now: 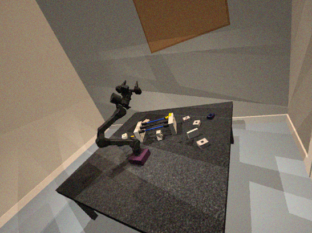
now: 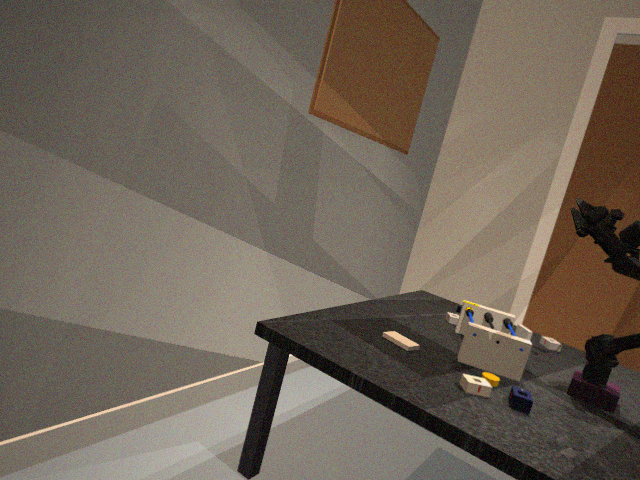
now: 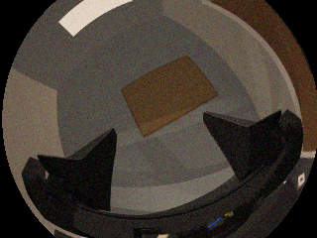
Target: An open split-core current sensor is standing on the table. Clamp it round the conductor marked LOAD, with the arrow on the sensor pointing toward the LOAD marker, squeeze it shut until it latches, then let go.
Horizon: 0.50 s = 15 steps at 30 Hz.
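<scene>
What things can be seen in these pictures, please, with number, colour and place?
Panels: two, white, upright on table
Rods: several, blue and black, between panels
Square blocks: several, white, around panels
Plank: one, pale, on table
Disc: one, yellow, beside a white block
Table: one, black
Board: one, brown, on wall
Base: one, purple, under arm
Claw: one, black, open, above table
</scene>
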Tool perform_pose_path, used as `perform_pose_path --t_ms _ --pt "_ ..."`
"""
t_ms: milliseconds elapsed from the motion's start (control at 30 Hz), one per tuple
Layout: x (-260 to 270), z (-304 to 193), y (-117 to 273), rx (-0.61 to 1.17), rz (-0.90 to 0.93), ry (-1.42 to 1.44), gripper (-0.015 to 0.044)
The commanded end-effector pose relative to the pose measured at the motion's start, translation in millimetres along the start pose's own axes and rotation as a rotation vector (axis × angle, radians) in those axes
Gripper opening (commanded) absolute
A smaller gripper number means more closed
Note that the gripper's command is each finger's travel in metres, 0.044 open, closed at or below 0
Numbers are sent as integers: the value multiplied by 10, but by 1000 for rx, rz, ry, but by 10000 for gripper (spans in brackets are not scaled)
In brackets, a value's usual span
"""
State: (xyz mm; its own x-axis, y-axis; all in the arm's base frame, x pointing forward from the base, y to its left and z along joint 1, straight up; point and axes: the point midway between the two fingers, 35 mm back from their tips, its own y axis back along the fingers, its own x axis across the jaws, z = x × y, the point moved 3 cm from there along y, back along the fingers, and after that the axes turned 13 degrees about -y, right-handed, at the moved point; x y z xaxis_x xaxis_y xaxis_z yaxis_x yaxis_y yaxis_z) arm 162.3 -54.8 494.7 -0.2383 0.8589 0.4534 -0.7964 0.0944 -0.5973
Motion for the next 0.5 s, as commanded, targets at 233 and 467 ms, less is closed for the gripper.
perform_pose_path --t_ms 233,467 --pt "-571 -1437 -80 379 -146 176 440" --pt "-609 -2109 103 588 -135 322 440"
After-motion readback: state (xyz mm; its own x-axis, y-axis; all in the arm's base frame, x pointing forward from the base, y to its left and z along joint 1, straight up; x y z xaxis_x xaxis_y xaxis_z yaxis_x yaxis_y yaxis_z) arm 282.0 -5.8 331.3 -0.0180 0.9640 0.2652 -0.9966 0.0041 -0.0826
